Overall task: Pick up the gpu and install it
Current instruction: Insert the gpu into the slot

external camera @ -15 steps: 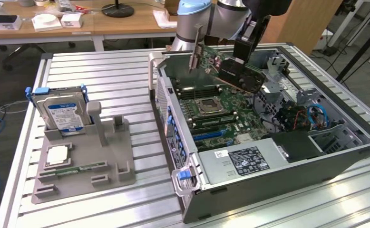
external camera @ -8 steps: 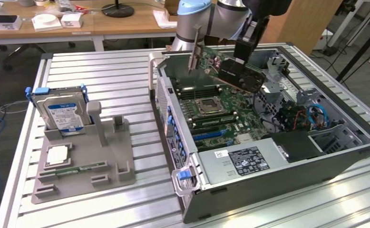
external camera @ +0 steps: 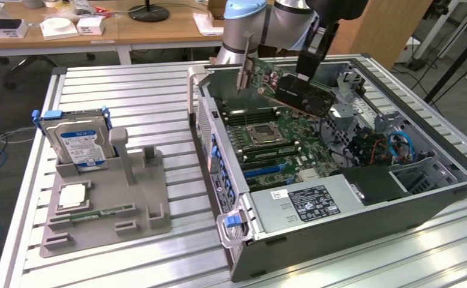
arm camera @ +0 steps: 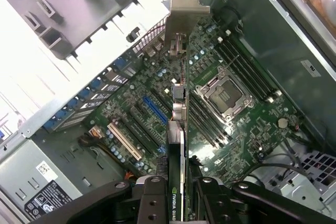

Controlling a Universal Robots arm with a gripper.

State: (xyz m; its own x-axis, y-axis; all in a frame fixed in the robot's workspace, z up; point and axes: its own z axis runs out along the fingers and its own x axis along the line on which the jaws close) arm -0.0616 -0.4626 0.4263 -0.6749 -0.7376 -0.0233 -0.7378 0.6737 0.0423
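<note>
Case (external camera: 353,237) open-topped; free air between gpu (external camera: 298,90) and motherboard (external camera: 299,129)

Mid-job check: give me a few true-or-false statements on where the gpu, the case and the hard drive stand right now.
1. The fingers grip the gpu over the open computer case. True.
2. The gpu is seated in a slot. False: it is held above the motherboard.
3. The hard drive stands upright in the gray holder. True.
4. The hard drive sits inside the case. False: it is outside, on the exterior view's left.
</note>
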